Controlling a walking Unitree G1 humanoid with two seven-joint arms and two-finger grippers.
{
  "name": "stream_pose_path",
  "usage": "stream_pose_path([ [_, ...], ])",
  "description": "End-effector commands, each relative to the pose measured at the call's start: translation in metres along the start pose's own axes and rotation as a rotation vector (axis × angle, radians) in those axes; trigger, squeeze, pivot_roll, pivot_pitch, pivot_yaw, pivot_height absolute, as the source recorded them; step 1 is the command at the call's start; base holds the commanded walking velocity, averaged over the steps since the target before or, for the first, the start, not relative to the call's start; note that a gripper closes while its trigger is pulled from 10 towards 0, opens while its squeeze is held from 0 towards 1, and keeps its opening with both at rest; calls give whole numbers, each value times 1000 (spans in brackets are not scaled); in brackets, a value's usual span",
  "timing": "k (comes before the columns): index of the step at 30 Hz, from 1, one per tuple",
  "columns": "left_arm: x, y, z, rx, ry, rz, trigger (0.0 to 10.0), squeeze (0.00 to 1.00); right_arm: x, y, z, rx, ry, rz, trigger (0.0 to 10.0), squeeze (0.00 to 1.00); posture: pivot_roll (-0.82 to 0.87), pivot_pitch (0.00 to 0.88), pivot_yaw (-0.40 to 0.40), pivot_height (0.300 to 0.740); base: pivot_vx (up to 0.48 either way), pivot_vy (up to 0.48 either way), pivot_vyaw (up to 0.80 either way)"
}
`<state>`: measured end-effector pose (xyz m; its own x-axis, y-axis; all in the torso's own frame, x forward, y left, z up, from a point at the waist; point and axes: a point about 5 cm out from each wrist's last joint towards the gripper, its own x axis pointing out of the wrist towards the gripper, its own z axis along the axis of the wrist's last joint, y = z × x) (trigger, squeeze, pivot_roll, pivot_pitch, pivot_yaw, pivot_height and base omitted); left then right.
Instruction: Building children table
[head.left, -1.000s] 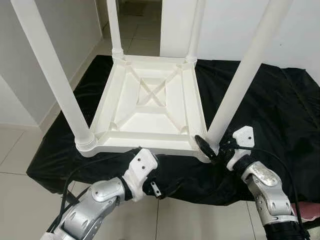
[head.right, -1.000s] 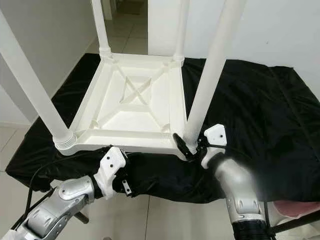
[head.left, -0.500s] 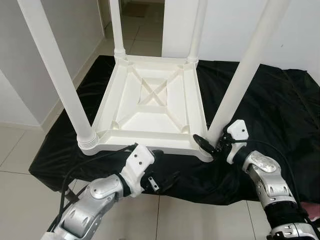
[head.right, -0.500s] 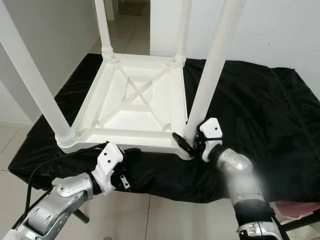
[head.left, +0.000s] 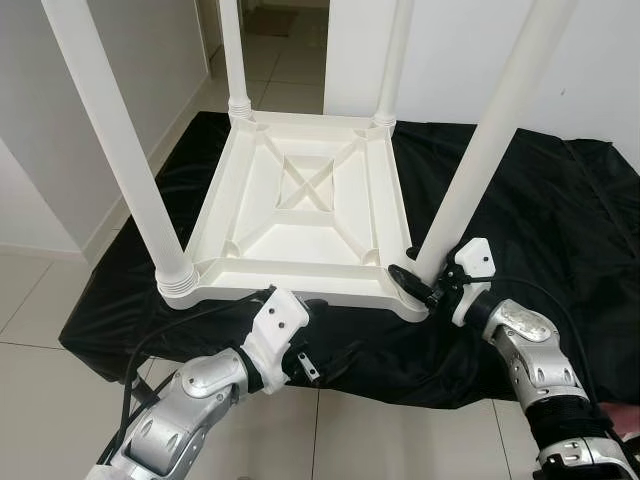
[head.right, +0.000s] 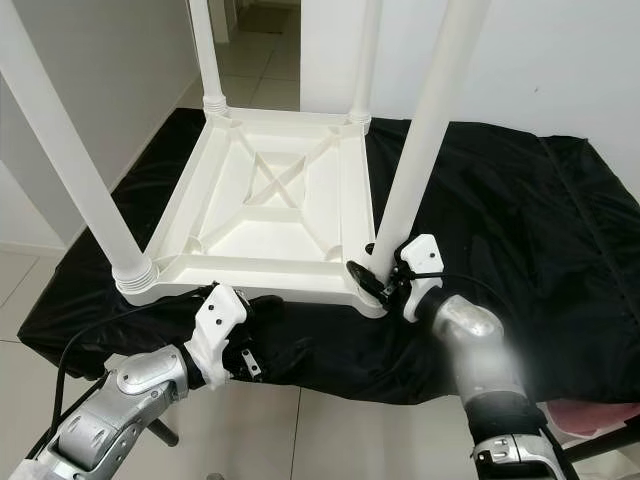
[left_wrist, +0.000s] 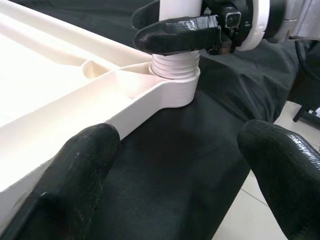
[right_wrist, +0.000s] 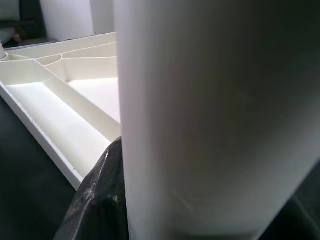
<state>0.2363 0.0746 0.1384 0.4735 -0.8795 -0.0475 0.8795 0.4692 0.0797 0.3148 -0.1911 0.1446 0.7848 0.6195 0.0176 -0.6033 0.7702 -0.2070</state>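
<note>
white upturned table (head.left: 305, 215) on black cloth (head.left: 560, 220); right gripper (head.right: 372, 268) clamped round near-right leg (head.left: 480, 150), probably screwing it home. left gripper (head.left: 315, 365) wide open, empty, by near edge. next: probably another twist.

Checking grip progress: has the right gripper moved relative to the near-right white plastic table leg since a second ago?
No. The right gripper has stayed at the near-right white plastic table leg, its fingers still around the leg's base.
</note>
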Motion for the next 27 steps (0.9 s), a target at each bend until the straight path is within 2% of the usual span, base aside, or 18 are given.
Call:
stream_pose_path([
  [1, -2, 2, -3, -1, 22, 22, 10000, 0, 0, 3, -4, 7, 20, -7, 10000, 0, -33, 63, 0, 740, 0, 0, 0],
  [2, -2, 2, -3, -1, 22, 22, 10000, 0, 0, 3, -4, 6, 18, -7, 10000, 0, -33, 63, 0, 740, 0, 0, 0],
  [5, -2, 3, -3, 2, 20, 25, 10000, 0, 1, 4, 0, 12, 33, -163, 10000, 0, -34, 64, -4, 740, 0, 0, 0],
  [8, -2, 4, -3, 4, 20, 28, 10000, 0, 1, 5, -1, 13, 40, -192, 10000, 0, -34, 64, -4, 740, 0, 0, 0],
  [11, -2, 5, -5, 2, 25, 47, 10000, 0, -1, 19, -2, 26, 37, -224, 10000, 0, -35, 64, -14, 740, 0, 0, 0],
  [12, -2, 6, -3, -22, 2, 62, 10000, 0, 0, 25, -2, 38, 33, -242, 10000, 0, -35, 64, -14, 740, 0, 0, 0],
  [13, -2, 6, -3, -22, 2, 62, 10000, 0, 0, 25, -2, 38, 33, -242, 10000, 0, -35, 64, -14, 740, 0, 0, 0],
  [17, -1, 10, 2, -30, -37, 87, 10000, 0, 1, 39, -3, 115, 37, -367, 10000, 0, -33, 63, -20, 740, 0, 0, 0],
  [18, -1, 10, 2, -30, -37, 87, 10000, 0, 1, 39, -3, 115, 37, -367, 10000, 0, -33, 63, -20, 740, 0, 0, 0],
  [19, -1, 12, 3, -30, -38, 92, 10000, 0, 1, 42, -3, 142, 46, -439, 10000, 0, -33, 63, -20, 740, 0, 0, 0],
  [22, -1, 13, 3, -32, -39, 96, 10000, 0, 1, 45, -2, 157, 58, -495, 10000, 0, -30, 57, -20, 740, 0, 0, 0],
  [27, -1, 15, 2, -30, -40, 105, 10000, 0, 1, 64, -2, 190, 83, -613, 10000, 0, -38, 53, -27, 740, 0, 0, 0],
])
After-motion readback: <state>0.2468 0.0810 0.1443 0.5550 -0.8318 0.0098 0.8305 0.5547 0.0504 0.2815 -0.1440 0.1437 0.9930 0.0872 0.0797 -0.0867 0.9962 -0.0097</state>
